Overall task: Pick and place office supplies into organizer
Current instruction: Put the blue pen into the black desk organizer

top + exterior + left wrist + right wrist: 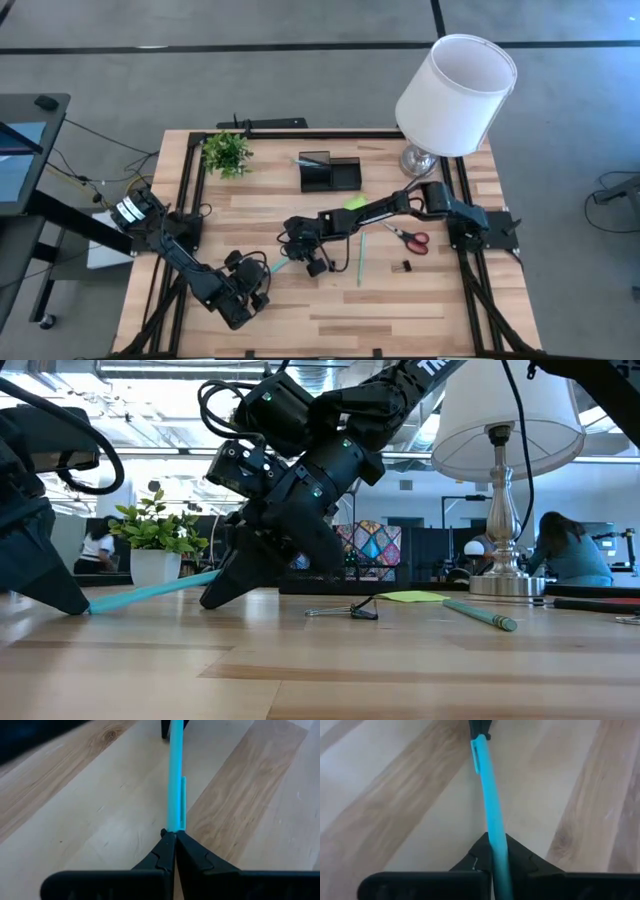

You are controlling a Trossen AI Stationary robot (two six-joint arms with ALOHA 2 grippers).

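A thin teal pen (281, 265) spans between my two grippers at the middle of the table. In the low view the teal pen (150, 590) slants, lower at my left gripper (78, 605) and higher at my right gripper (215, 598). Both are shut on it, my left gripper (174, 834) on its clip end and my right gripper (497, 844) on the other end. The black organizer (330, 173) stands at the far middle. A green pen (361, 262), red-handled scissors (408, 238), a black clip (404, 267) and a lime sticky-note pad (354, 203) lie on the table. My left gripper pinches the pen's clip end (175, 822) between its two fingertips, coming slanting down from the table's left. The fingers lie along the pen. That end sits just above the tabletop. My right gripper pinches the pen's other end (495, 832) between its two fingers, slanting down from the table's right, fingers along the pen. The pen passes back between the fingers. This end stands clear of the table.
A potted plant (227, 152) stands at the far left and a white-shaded lamp (455, 95) at the far right. In the low view the clip (350, 610) and green pen (482, 615) lie to the right of my right gripper. People sit in the room behind.
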